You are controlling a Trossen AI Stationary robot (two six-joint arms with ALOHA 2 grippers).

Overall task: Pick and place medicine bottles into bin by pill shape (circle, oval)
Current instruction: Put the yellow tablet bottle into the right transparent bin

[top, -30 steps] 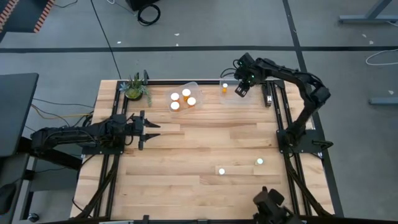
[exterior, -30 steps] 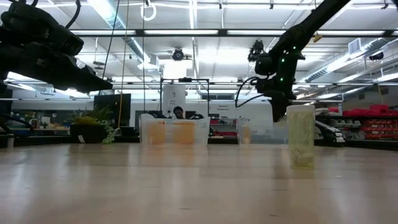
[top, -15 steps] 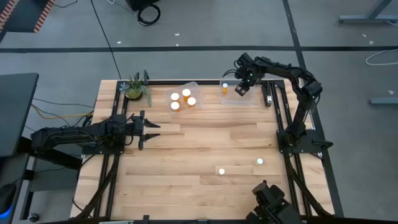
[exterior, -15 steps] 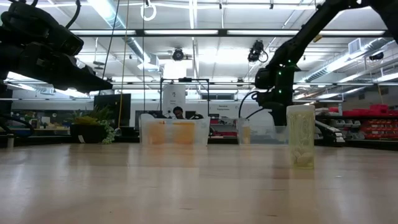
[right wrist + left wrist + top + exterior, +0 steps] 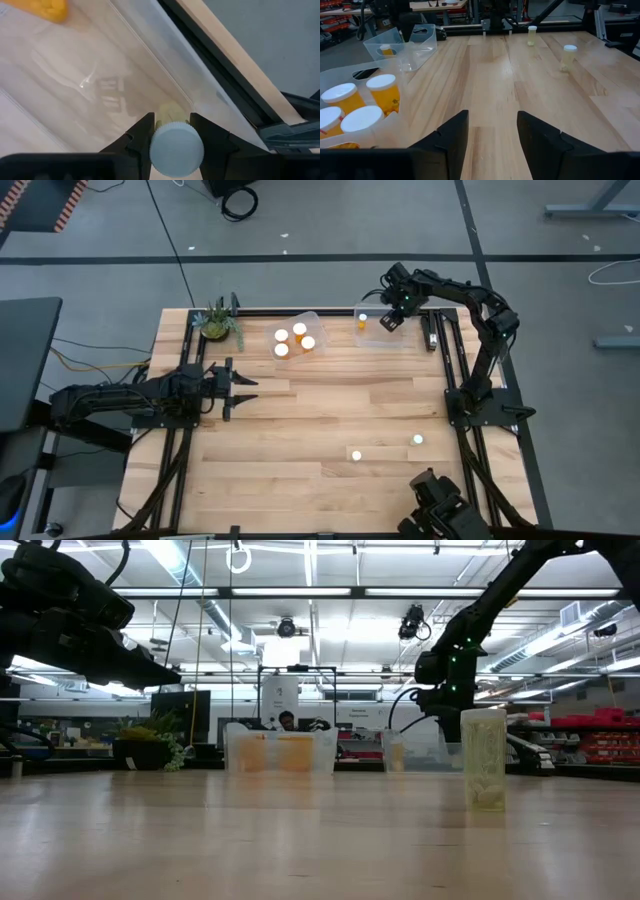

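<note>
My right gripper (image 5: 392, 320) is at the far right, inside a clear bin (image 5: 383, 338), shut on a pale yellow bottle with a white cap (image 5: 176, 146). One orange bottle (image 5: 362, 320) stands in that bin. Another clear bin (image 5: 312, 318) to its left holds several orange white-capped bottles (image 5: 299, 330). Two pale bottles (image 5: 355, 454) (image 5: 418, 440) stand on the table toward its near edge. My left gripper (image 5: 238, 380) is open and empty at the table's left (image 5: 490, 140). My right gripper pinches the pale bottle between its two fingers (image 5: 142, 137), just at the white cap (image 5: 176, 146). The bottle lies along the fingers, cap toward the wrist, its body (image 5: 170, 112) pointing down into the bin. Whether its far end touches the bin's floor I cannot tell.
A small potted plant (image 5: 217, 323) stands at the far left corner. Dark rails run along the table's left, right and far edges (image 5: 440, 350). In the low view one pale bottle (image 5: 485, 760) stands close in front of the bins.
My right gripper has gone down into the right-hand bin with the pale bottle and shifted a little toward the table's far right corner. It has stayed shut on the bottle.
</note>
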